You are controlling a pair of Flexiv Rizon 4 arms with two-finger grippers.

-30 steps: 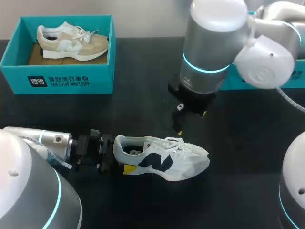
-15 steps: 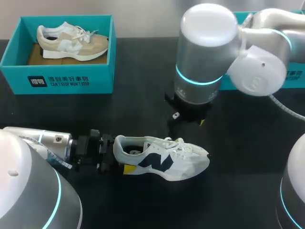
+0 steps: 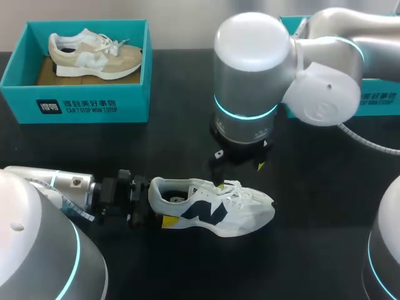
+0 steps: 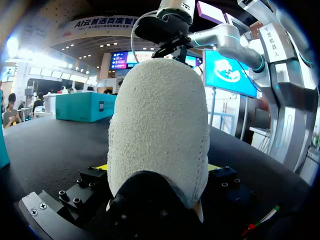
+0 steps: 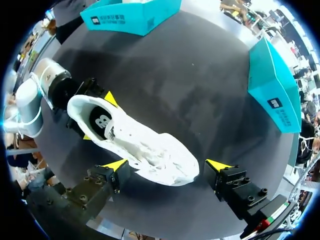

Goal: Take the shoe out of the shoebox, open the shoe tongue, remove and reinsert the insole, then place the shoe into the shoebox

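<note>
A white shoe (image 3: 215, 206) with a dark side logo lies on its sole on the black table, toe pointing right. My left gripper (image 3: 159, 204) is shut on its heel, one yellow tip on each side, as the right wrist view shows (image 5: 98, 118). In the left wrist view the heel (image 4: 157, 125) fills the space between the fingers. My right gripper (image 3: 237, 164) hangs open just above the laces, fingers pointing down. In its own view the shoe's front part (image 5: 160, 157) lies under and between the spread fingers (image 5: 167, 165), apart from both. The insole shows inside the shoe (image 5: 102, 122).
A teal shoebox (image 3: 75, 106) at the back left holds a beige shoe (image 3: 94, 55). A second teal box (image 3: 378, 100) stands at the back right, partly hidden behind my right arm. Bare black table lies in front of and to the right of the white shoe.
My right arm has moved left and come down closer over the shoe's laces, still open. The left arm and the shoe have not moved.
</note>
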